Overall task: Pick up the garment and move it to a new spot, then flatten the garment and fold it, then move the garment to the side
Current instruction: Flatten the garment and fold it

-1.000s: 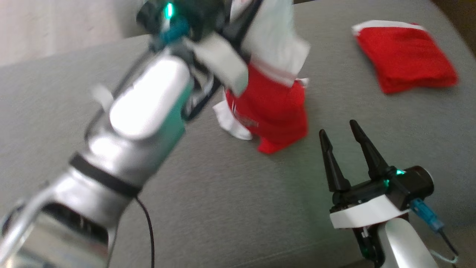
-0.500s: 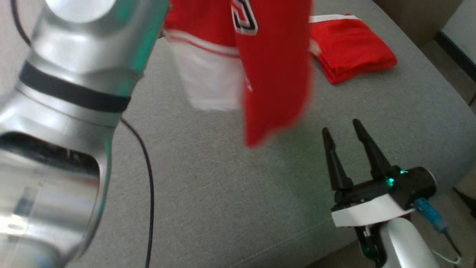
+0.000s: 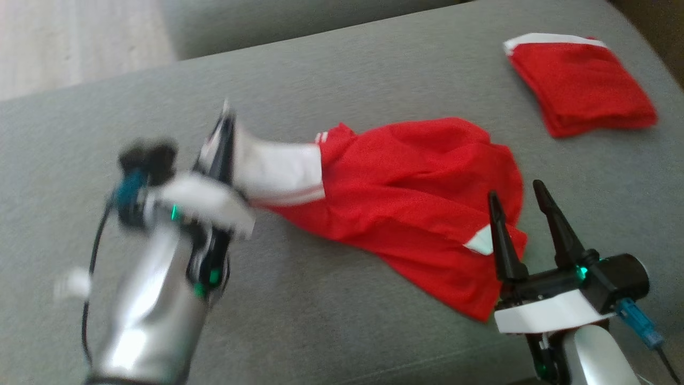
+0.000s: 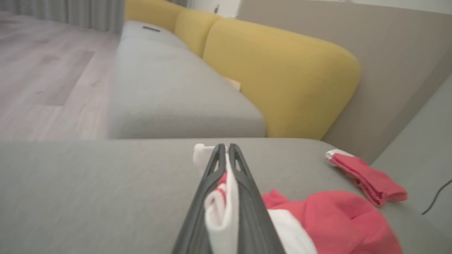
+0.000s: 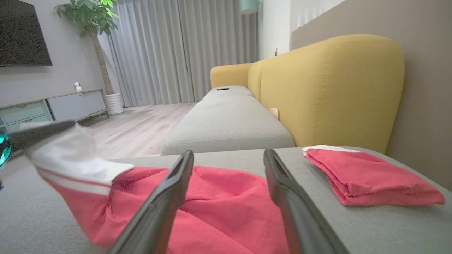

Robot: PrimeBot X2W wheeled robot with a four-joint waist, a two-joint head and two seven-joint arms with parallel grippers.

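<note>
The jaws of the left gripper (image 4: pixel 226 148) are pressed together on a fold of white cloth, the white, red-striped end of the loose red mesh garment (image 3: pixel 411 182). That white end rises off the surface to the pinch. The red body trails away to the robot's right and lies rumpled near the middle of the grey fabric cushion (image 3: pixel 342 321). The left arm (image 3: pixel 155 299) is blurred in the head view.

The jaws of the right gripper (image 3: pixel 514 191) stand wide apart with nothing between them. Its two dark fingers (image 3: pixel 501 240) point away from the robot at the garment's near right edge, beside a small white patch (image 3: pixel 480 241) in the red cloth. In the head view only the left finger overlaps the cloth, but I cannot tell whether it touches it.

Farther out, toward the cushion's far right corner, a folded red garment with a white edge (image 3: pixel 582 88) lies flat, well apart from the loose one. Beyond the cushion are a second grey seat (image 5: pixel 226 120), a yellow upholstered backrest (image 5: pixel 332 88), pale wooden floor (image 4: pixel 42 70) and grey curtains (image 5: pixel 169 49).
</note>
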